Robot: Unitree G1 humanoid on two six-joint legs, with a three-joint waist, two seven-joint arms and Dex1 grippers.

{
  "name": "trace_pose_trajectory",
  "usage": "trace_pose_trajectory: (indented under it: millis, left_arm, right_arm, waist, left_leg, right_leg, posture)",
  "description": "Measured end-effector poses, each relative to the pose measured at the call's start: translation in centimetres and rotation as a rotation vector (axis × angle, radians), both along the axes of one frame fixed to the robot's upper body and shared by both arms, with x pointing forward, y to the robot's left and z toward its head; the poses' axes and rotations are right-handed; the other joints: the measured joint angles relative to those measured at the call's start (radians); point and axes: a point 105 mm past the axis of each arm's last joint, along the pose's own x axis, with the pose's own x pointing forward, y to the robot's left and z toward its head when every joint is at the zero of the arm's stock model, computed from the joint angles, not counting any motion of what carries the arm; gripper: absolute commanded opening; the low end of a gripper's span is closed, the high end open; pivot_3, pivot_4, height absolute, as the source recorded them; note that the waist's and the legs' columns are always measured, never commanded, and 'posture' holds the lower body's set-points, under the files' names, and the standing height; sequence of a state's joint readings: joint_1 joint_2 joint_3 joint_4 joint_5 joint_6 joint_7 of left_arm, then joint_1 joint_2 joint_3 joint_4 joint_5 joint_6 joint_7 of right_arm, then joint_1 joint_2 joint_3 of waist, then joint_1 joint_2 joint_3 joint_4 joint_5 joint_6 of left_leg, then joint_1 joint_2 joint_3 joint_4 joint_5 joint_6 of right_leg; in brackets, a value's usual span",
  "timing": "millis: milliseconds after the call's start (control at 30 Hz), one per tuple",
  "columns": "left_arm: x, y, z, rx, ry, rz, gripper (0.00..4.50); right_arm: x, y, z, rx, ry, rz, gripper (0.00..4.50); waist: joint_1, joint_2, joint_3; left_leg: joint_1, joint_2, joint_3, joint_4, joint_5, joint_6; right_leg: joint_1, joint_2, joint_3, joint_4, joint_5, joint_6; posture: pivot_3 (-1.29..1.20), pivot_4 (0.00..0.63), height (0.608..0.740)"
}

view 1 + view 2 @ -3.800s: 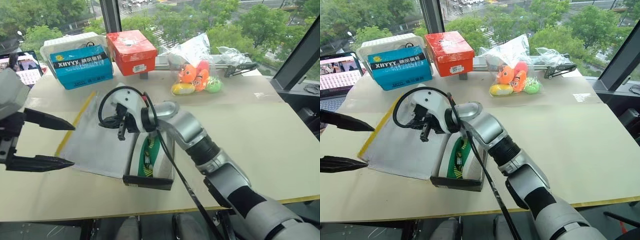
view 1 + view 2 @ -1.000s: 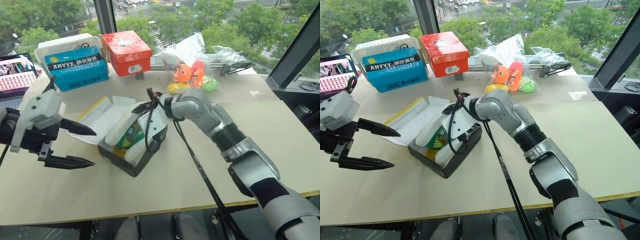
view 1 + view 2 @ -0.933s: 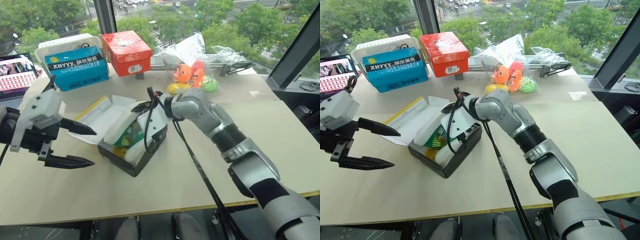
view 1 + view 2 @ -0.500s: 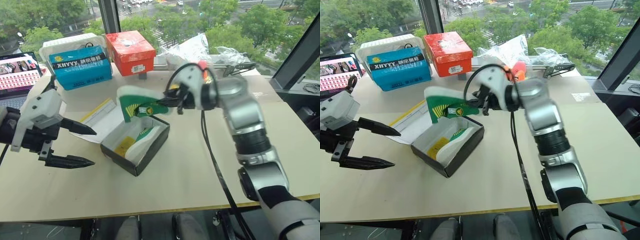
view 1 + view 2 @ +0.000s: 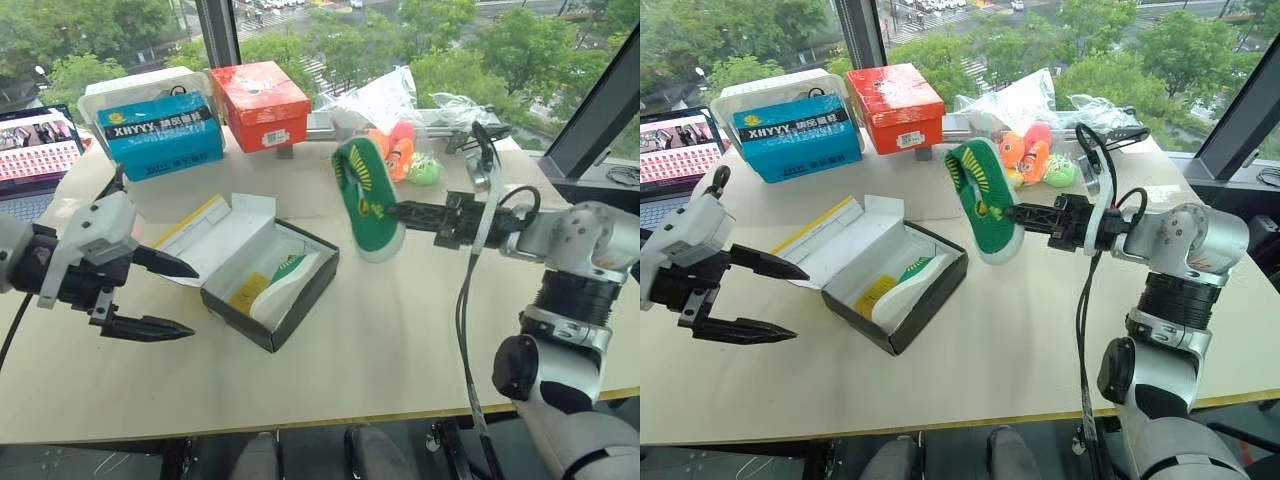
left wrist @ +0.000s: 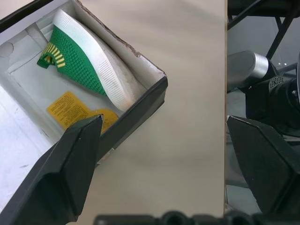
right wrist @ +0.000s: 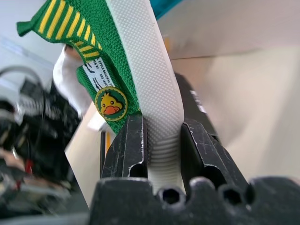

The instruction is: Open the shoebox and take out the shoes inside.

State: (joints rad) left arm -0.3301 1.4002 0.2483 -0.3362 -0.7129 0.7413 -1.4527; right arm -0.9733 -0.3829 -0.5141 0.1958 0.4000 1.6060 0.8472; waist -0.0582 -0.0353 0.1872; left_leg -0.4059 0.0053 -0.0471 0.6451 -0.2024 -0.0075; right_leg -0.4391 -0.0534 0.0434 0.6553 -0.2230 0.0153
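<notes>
- Right pincer [image 5: 1015, 214] grips one green knit shoe [image 5: 978, 197] by its white sole, above mid-worktop [image 5: 1020, 330].
- Open dark-walled cardboard shoebox [image 5: 290, 300] half-hides the second green shoe [image 5: 283, 282].
- Left pincer [image 5: 180, 298] gapes empty near the worktop's left edge.

The blue box [image 5: 162, 133] reads "XHYYY" beside Chinese characters too small to read.

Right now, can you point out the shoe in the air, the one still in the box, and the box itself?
Held shoe [image 5: 366, 200], left eye view: its green knit upper.
Boxed shoe [image 6: 86, 63], left wrist view: its green side.
Shoebox [image 5: 930, 296], right eye view: its dark side wall.
</notes>
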Motion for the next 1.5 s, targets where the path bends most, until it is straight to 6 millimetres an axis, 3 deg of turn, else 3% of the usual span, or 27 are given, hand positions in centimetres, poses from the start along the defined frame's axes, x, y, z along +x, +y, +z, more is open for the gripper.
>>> trace_pose_trajectory:
  millis: [200, 267, 333, 433, 567, 633, 700, 733, 800, 833, 900, 967, 1100, 1233, 1500]
  left_arm:
    - [0.0, -0.1, 0.0, 0.001, 0.000, -0.002, 4.50]
    - [-0.1, 0.0, -0.2, 0.002, 0.009, 0.002, 4.50]
    - [-0.2, 0.0, -0.4, 0.004, 0.017, 0.003, 4.50]
    - [-0.3, 0.2, -0.6, 0.013, 0.014, 0.018, 4.50]
    - [-0.5, 0.6, -0.7, 0.013, 0.020, 0.049, 4.50]
    - [-0.7, 0.5, -0.6, 0.017, 0.016, 0.048, 4.50]
    - [-0.8, 0.6, -0.5, 0.018, 0.012, 0.054, 4.50]
    - [-0.9, 0.6, -0.6, 0.019, 0.013, 0.055, 4.50]
    - [-0.9, 0.6, -0.6, 0.020, 0.016, 0.057, 4.50]
    - [-0.9, 0.6, -0.6, 0.020, 0.013, 0.056, 4.50]
    - [-0.9, 0.5, -0.6, 0.019, 0.010, 0.057, 4.50]
    - [-0.8, 0.5, -0.5, 0.018, 0.004, 0.058, 4.50]
    - [-0.5, 0.5, -0.2, 0.017, -0.018, 0.054, 4.50]
    - [-0.5, 0.4, -0.2, 0.020, -0.029, 0.055, 4.50]
    - [-1.5, 0.8, -0.9, 0.013, -0.004, 0.119, 4.50]
  right_arm:
    - [2.4, -0.6, -4.8, -0.043, 0.173, -0.125, 0.59]
    - [3.0, -0.9, -6.1, -0.095, 0.199, -0.163, 1.57]
    - [3.6, -1.6, -7.2, -0.150, 0.209, -0.211, 2.07]
    - [4.7, -4.3, -8.0, -0.247, 0.195, -0.330, 3.22]
    - [5.8, -6.5, -6.5, -0.344, 0.115, -0.422, 4.47]
    - [6.5, -7.8, -4.8, -0.490, -0.012, -0.468, 4.47]
    - [7.1, -8.0, -2.6, -0.633, -0.173, -0.463, 4.47]
    - [7.1, -6.9, -1.2, -0.693, -0.286, -0.409, 4.47]
    - [6.2, -2.3, 1.7, -0.761, -0.561, -0.194, 4.47]
    - [4.6, 1.4, 3.3, -0.784, -0.750, -0.014, 4.47]
    - [1.0, 6.9, 4.5, -0.809, -1.018, 0.296, 4.47]
    - [-1.6, 10.6, 3.8, -0.814, -1.174, 0.536, 4.47]
    - [-4.4, 15.4, 2.0, -0.769, -1.314, 0.849, 4.47]
    - [-6.4, 20.1, 1.8, -0.659, -1.383, 1.048, 4.47]
    - [-6.9, 22.8, -1.2, -0.556, -1.252, 1.241, 4.47]
  waist:
    - [-0.009, 0.000, 0.000]
    - [-0.010, 0.000, 0.000]
    - [-0.011, 0.000, 0.000]
    - [-0.011, 0.000, 0.000]
    - [-0.015, 0.001, 0.001]
    - [-0.016, 0.001, 0.001]
    - [-0.019, 0.002, 0.001]
    - [-0.021, 0.002, 0.001]
    - [-0.034, 0.003, 0.002]
    - [-0.039, 0.004, 0.002]
    - [-0.039, 0.004, 0.002]
    - [-0.036, 0.004, 0.002]
    - [-0.025, 0.004, 0.002]
    - [-0.026, 0.004, 0.002]
    - [-0.011, 0.004, 0.002]
  left_leg:
    - [-0.001, 0.000, 0.000, 0.000, 0.000, 0.000]
    - [-0.001, -0.001, 0.000, 0.000, 0.000, 0.000]
    - [-0.001, -0.001, 0.000, 0.000, 0.000, 0.000]
    - [-0.001, -0.001, 0.000, 0.000, 0.000, 0.000]
    - [0.000, -0.001, 0.001, 0.000, 0.000, 0.000]
    - [0.000, -0.001, 0.001, 0.000, 0.000, 0.000]
    - [0.000, 0.000, 0.001, -0.001, 0.000, 0.000]
    - [0.000, 0.000, 0.002, -0.001, 0.000, 0.000]
    - [0.000, 0.000, 0.002, -0.001, 0.000, 0.000]
    - [0.001, 0.002, 0.002, -0.001, 0.000, 0.001]
    - [0.001, 0.005, 0.001, -0.001, -0.001, 0.001]
    - [0.001, 0.007, 0.001, 0.000, -0.001, 0.001]
    - [0.001, 0.008, 0.001, 0.002, -0.001, 0.001]
    - [0.001, 0.010, 0.001, 0.001, -0.001, 0.001]
    - [0.001, 0.010, -0.001, 0.001, -0.002, -0.001]
  right_leg:
    - [0.000, 0.000, 0.000, -0.001, 0.000, 0.000]
    - [0.000, 0.000, 0.000, -0.001, 0.000, 0.000]
    - [0.000, -0.001, 0.000, -0.001, 0.000, 0.000]
    - [0.000, -0.001, 0.000, -0.001, 0.000, 0.000]
    - [0.000, 0.000, 0.001, -0.001, 0.000, 0.001]
    - [0.000, -0.001, 0.001, -0.001, 0.000, 0.001]
    - [0.000, 0.000, 0.001, -0.001, -0.001, 0.001]
    - [-0.001, 0.000, 0.002, -0.001, -0.001, 0.002]
    - [-0.001, 0.000, 0.002, 0.000, -0.003, 0.005]
    - [-0.001, 0.001, 0.002, 0.000, -0.004, 0.007]
    - [0.000, 0.005, 0.002, -0.001, -0.005, 0.008]
    - [0.000, 0.007, 0.002, -0.001, -0.005, 0.008]
    - [0.000, 0.007, 0.002, -0.001, -0.004, 0.006]
    - [-0.001, 0.010, 0.002, 0.000, 0.001, -0.002]
    - [-0.001, 0.010, 0.000, 0.000, 0.001, -0.003]
  posture:
    - [0.00, 0.150, 0.740]
    - [0.00, 0.150, 0.740]
    - [0.00, 0.150, 0.740]
    - [0.00, 0.150, 0.740]
    - [0.00, 0.150, 0.740]
    - [0.00, 0.150, 0.740]
    - [0.00, 0.150, 0.740]
    - [0.00, 0.150, 0.740]
    - [0.00, 0.150, 0.740]
    - [0.00, 0.150, 0.740]
    - [0.00, 0.150, 0.740]
    - [0.00, 0.150, 0.740]
    - [0.00, 0.150, 0.740]
    - [0.00, 0.150, 0.740]
    - [0.00, 0.150, 0.740]
